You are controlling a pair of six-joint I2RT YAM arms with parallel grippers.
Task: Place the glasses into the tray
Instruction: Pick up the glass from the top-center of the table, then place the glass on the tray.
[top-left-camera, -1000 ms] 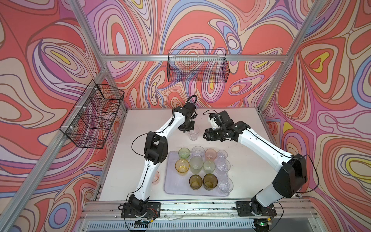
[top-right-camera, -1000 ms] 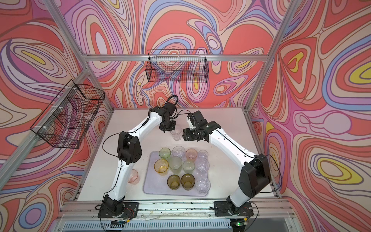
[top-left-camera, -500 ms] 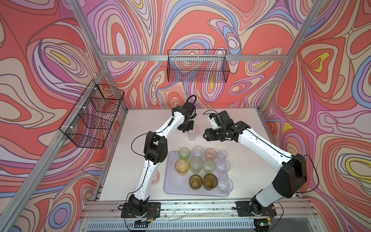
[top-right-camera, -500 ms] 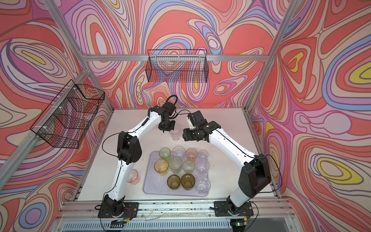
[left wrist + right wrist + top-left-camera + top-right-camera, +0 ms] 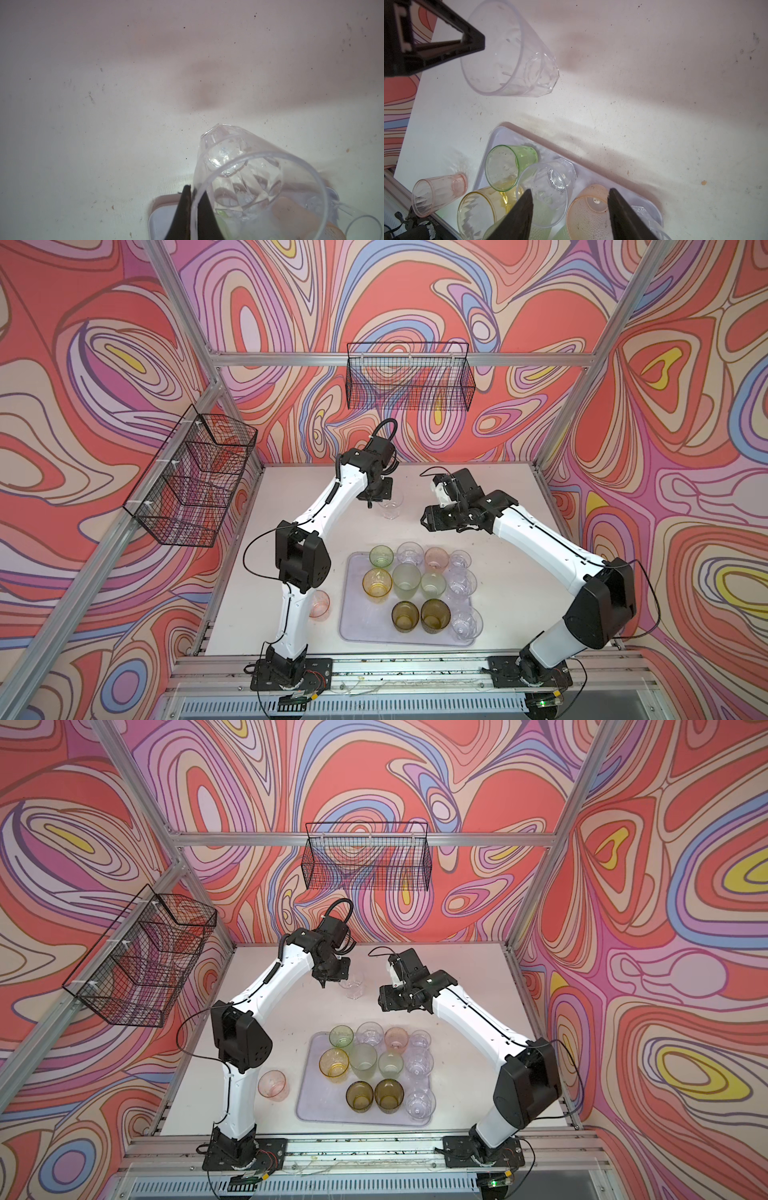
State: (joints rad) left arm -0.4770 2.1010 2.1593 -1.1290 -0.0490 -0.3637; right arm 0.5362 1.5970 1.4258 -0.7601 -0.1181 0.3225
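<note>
Clamping together on the rim of a clear glass (image 5: 249, 176), the left end effector (image 5: 192, 192) is holding it just below itself; the right end effector (image 5: 569, 190) is hovering, fingers apart and empty, with the tray (image 5: 593, 173) lying directly beneath.

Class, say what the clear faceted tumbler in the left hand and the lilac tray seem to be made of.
Clear faceted tumbler: likely transparent plastic, possibly glass; glossy, the table shows through its walls. Pale lilac rectangular tray: seemingly moulded plastic, smooth and dull; rounded corners, low raised rim.
</note>
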